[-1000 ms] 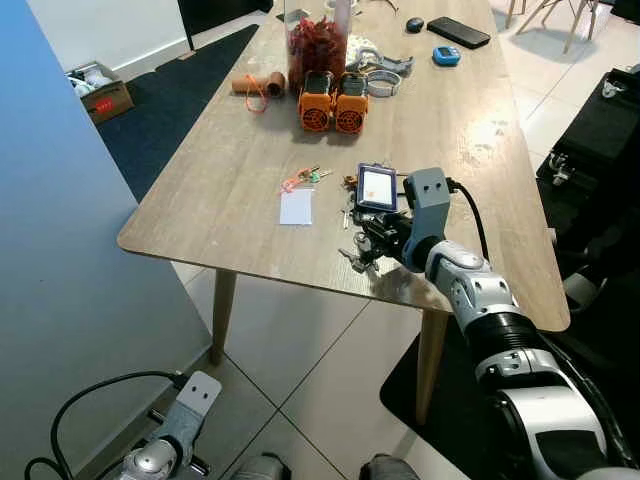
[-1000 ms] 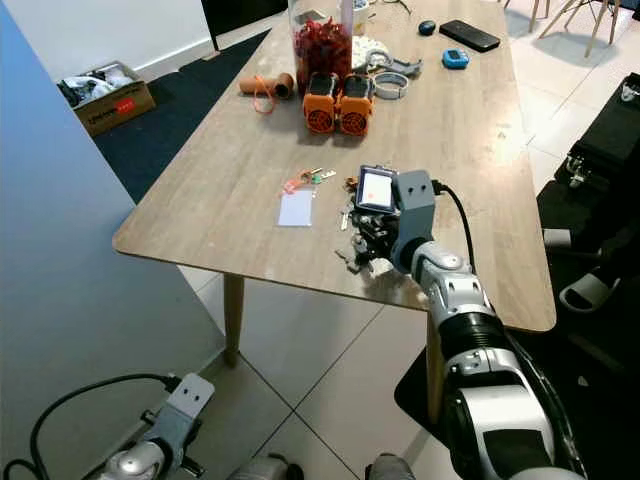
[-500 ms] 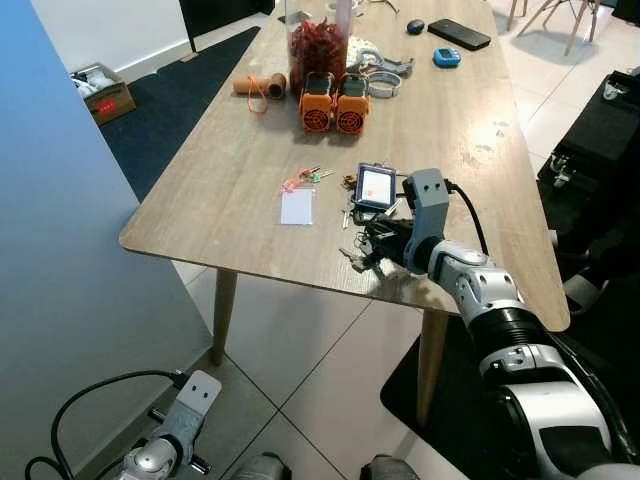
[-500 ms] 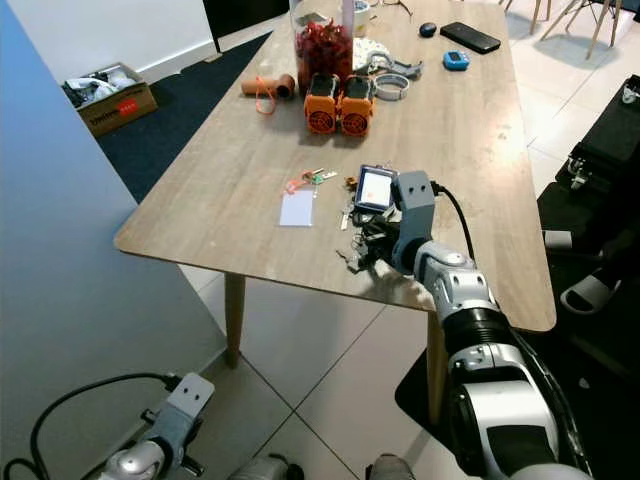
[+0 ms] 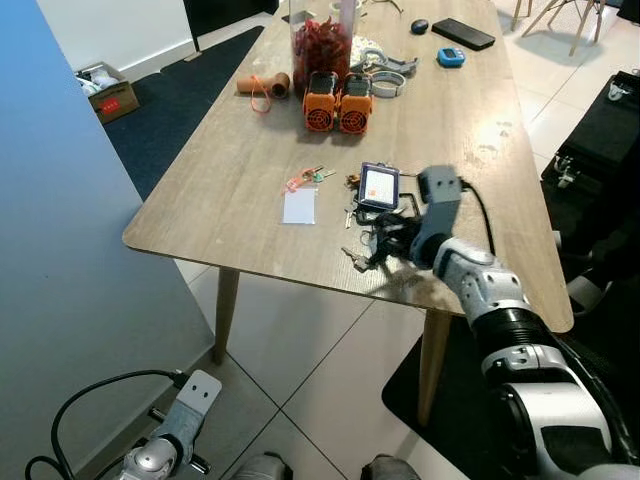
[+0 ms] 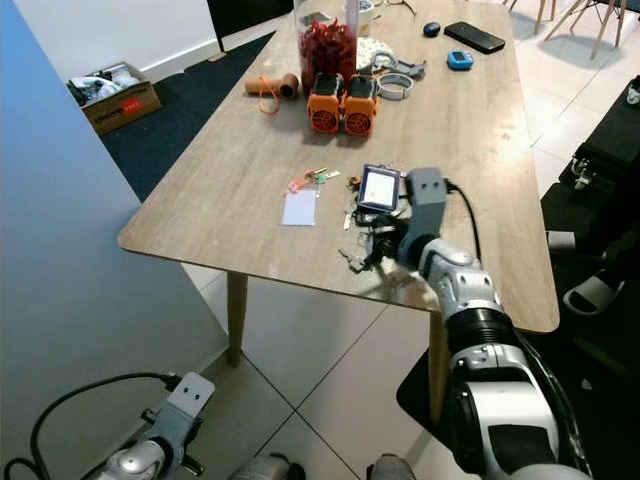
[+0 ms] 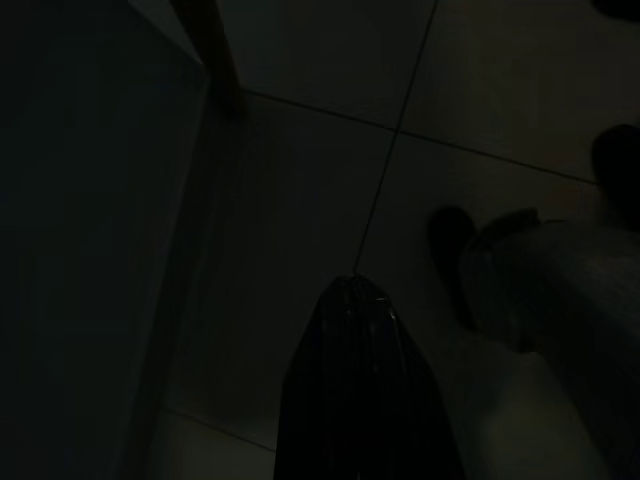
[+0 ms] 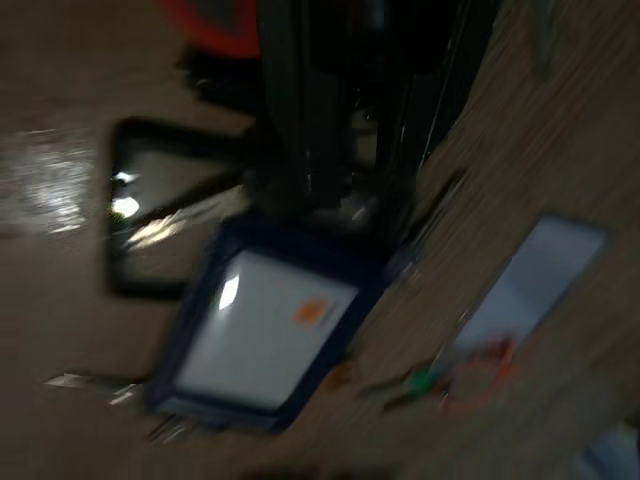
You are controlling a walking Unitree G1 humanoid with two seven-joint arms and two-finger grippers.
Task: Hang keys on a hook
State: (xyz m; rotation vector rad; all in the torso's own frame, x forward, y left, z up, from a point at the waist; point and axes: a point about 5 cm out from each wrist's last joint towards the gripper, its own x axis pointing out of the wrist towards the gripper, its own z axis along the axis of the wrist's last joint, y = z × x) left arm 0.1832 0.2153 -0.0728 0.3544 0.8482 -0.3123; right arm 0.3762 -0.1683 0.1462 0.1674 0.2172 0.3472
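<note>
1. The left gripper [image 7: 355, 300] hangs low beside the bench; its wrist view is very dark, showing tiled floor, a bench leg [image 7: 215, 55] and the black fingers seemingly pressed together at one tip.
2. On the floor at far left sits a cardboard box [image 5: 103, 92].
3. The wooden bench [image 5: 250, 150] carries, toward its far end, a brown roll [image 5: 262, 84] with an orange loop, then a jar of red contents [image 5: 319, 40] and two orange round devices [image 5: 337, 101] side by side.
4. Nearer the front edge lie a small set of keys with orange and green tags [image 5: 307, 179] and, just beside it, a white card [image 5: 298, 207].
5. A blue-framed badge holder [image 5: 378, 186] lies right of the card, with a bunch of keys [image 5: 358, 258] close to the bench's front edge, touching the gripper's tips.
6. The right gripper [image 5: 385, 243] rests low over that bunch; the head views cannot settle whether its fingers grip anything.
7. The right wrist view, blurred, looks along the fingers [image 8: 300, 130] to the badge holder [image 8: 265, 340], the tagged keys [image 8: 455, 385] and card [image 8: 525, 275]; the fingers look close together, though whether they clamp the keys I cannot tell.
8. Farther right on the bench lie a blue object [image 5: 448, 57] and a black phone [image 5: 464, 33].
</note>
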